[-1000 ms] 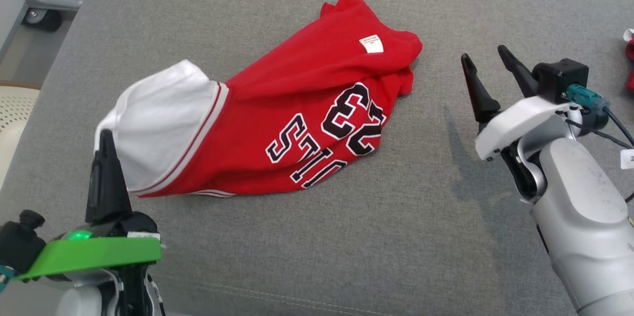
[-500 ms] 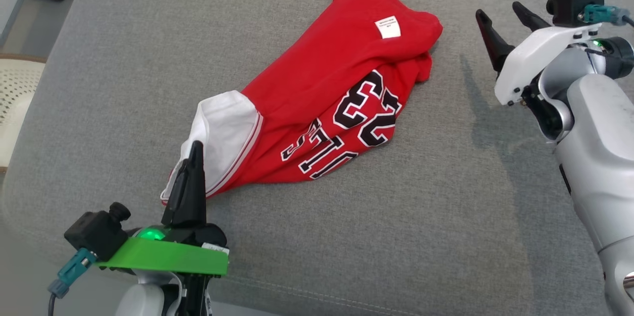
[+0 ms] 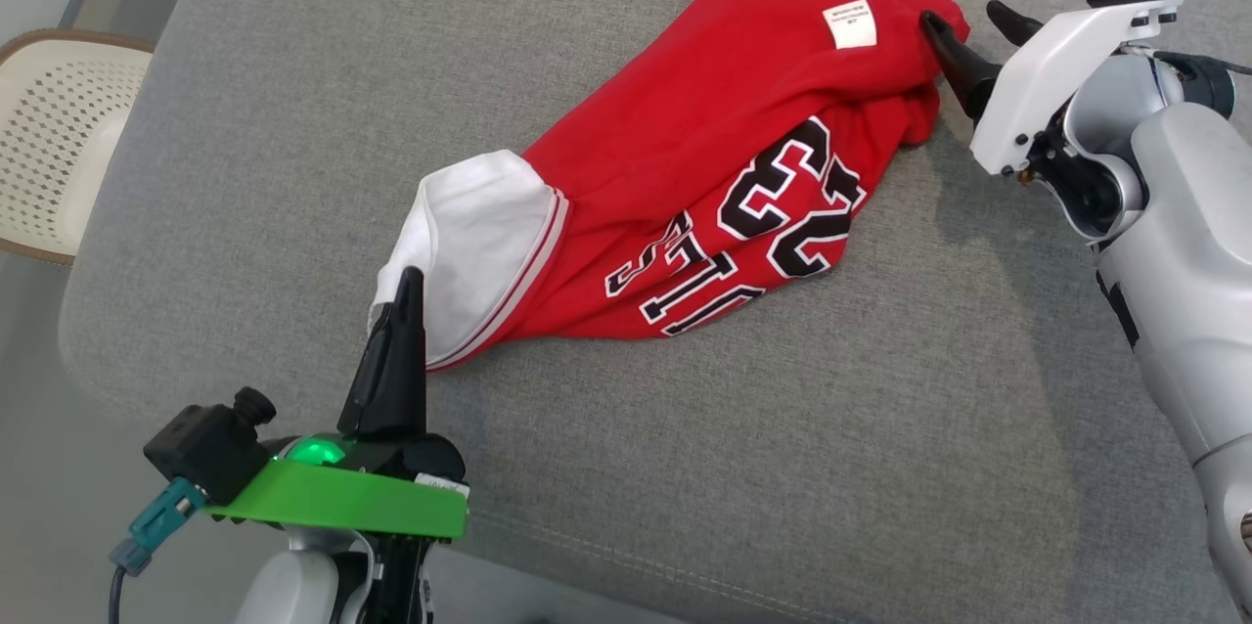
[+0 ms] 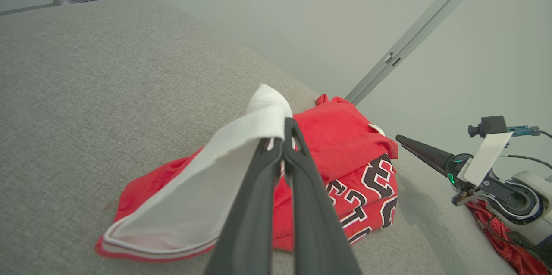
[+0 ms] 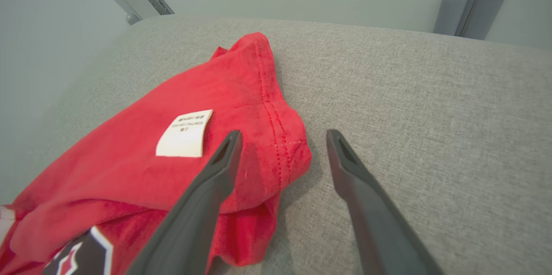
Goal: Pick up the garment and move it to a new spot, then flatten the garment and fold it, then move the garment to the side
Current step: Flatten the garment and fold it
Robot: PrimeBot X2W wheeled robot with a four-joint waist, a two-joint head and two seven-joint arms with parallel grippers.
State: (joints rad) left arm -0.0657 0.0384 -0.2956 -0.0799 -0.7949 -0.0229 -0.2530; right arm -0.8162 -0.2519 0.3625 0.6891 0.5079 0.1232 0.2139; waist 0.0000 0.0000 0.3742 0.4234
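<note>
**Jersey pinched at one end, other end not yet taken**

The red jersey point(image 3: 685, 135) lies bunched on the grey cushion point(image 3: 782, 428), running from about 8 o'clock up to 1 o'clock as the robot's head sees it. At the 8 o'clock end, the left gripper point(image 3: 409, 287) has its fingers pressed tight together on the edge of the jersey's white panel point(image 3: 469, 233); from its wrist, the white cloth rises in a ridge into the closed tips. At 1 o'clock, the right gripper point(image 3: 963, 16) stands spread wide with nothing in it, one finger over the red corner near the label point(image 3: 849, 23), the other over bare cushion.

My worry is that corner. It is folded over on itself, so when the fingers close they could catch only the top layer, or several at once. Either way the jersey would come up twisted, not spread. The fingers could also just push the cloth along the cushion without getting under it. On the left, the pinch looks thin, right at the trim. A firm pull apart, with the cushion's rough weave dragging, might slip it free.
</note>
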